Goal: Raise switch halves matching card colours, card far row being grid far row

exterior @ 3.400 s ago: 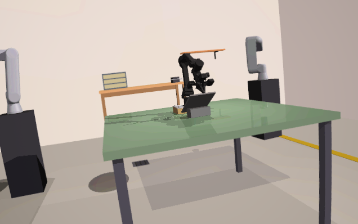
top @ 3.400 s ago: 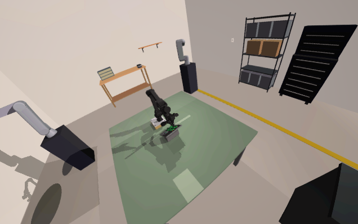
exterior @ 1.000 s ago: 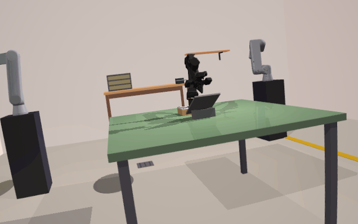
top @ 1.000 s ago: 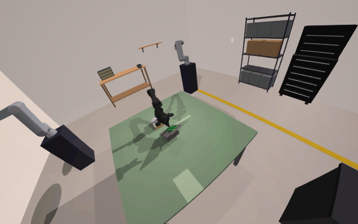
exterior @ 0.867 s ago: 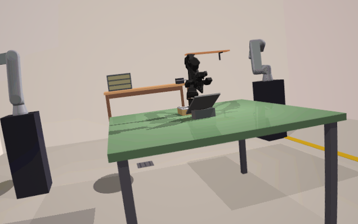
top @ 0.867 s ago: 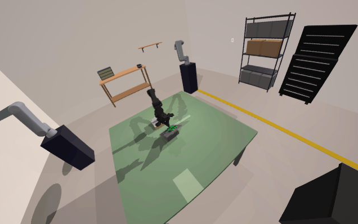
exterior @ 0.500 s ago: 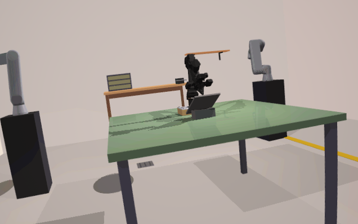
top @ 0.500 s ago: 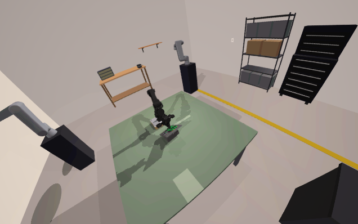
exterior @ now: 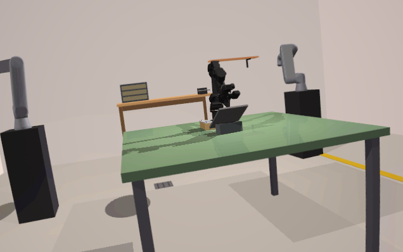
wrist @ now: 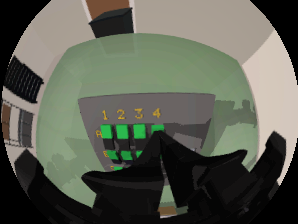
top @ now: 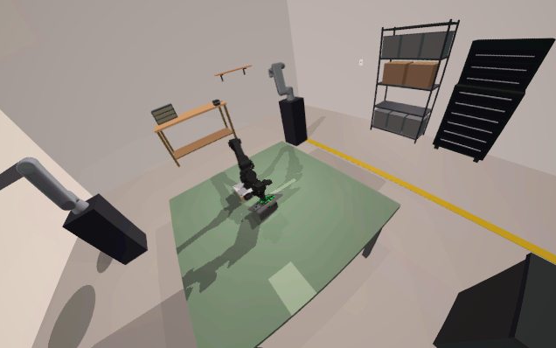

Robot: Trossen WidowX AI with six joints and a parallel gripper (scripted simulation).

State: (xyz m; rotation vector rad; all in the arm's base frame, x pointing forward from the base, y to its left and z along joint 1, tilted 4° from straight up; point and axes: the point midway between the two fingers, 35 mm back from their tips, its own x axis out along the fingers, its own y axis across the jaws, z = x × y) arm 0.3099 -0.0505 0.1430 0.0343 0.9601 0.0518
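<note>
Wrist view shows the closed, empty jaws low over the switch panel (wrist: 189,112) on the green desk (wrist: 233,83), by column four. Seemingly a press is underway; next, push that switch's raised end down.

Panel (top: 265,207) sits mid-table (top: 319,245) — arm (top: 246,172) just behind, leaning over it.

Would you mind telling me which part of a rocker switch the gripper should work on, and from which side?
Rather than gripping, press its raised end from above with the shut gripper: the panel tilts up towards the arm, and each switch probably pivots under a downward push.
</note>
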